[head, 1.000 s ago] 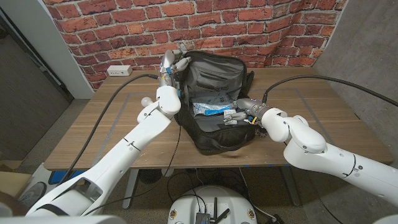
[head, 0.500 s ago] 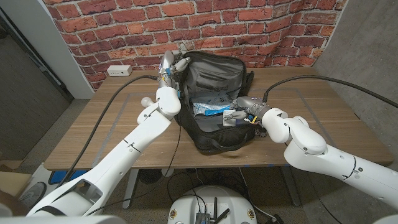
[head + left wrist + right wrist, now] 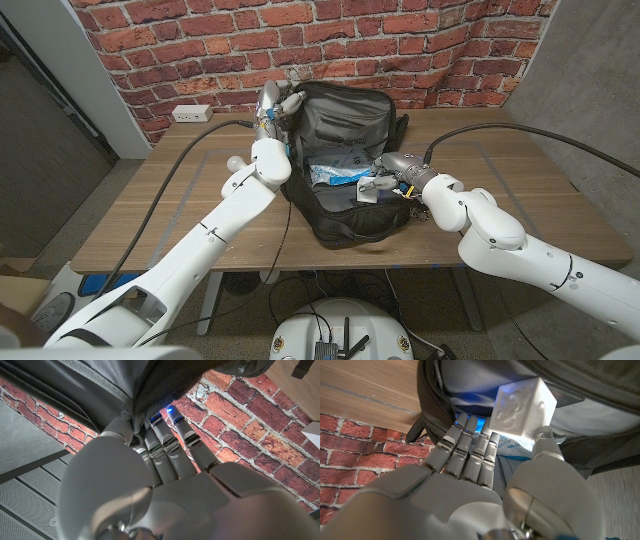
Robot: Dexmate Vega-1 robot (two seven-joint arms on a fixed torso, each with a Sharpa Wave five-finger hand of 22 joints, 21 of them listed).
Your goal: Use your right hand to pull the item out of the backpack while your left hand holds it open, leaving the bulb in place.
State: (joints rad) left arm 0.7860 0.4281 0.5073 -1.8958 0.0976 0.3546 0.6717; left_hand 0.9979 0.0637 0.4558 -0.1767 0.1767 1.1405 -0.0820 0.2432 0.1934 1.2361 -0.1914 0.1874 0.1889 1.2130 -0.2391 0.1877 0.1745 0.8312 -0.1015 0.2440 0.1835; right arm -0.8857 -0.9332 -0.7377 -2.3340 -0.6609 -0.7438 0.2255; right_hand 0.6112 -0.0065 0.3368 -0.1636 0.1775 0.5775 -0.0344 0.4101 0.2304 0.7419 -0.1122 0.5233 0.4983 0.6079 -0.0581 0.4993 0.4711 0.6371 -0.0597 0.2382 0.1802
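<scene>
step: grasping the item in the bag; judged nearly done, item being gripped but not yet past the rim.
bag: black fabric backpack (image 3: 350,170) stands near the middle of the wooden table (image 3: 170,215), its mouth gaping toward the front edge, grey lining showing.
left hand: left hand (image 3: 277,106) has fingers closed on the bag's top flap at the far-left corner of the opening; the left wrist view shows the fingers (image 3: 165,445) clamped on dark fabric.
right hand: right hand (image 3: 385,180) reaches in from the right side of the mouth, thumb and fingers closing on a small white cube-shaped box (image 3: 524,407).
item: the cube sits at the mouth, just above the blue-and-white packets (image 3: 335,175) lying inside.
bulb: cannot pick it out among the contents.
advice: make the pinch firm, then draw up and toward the table's right edge, clear of the zip rim; left hand should keep the flap taut.
risk: dragging packets along; a slipping cube.
</scene>
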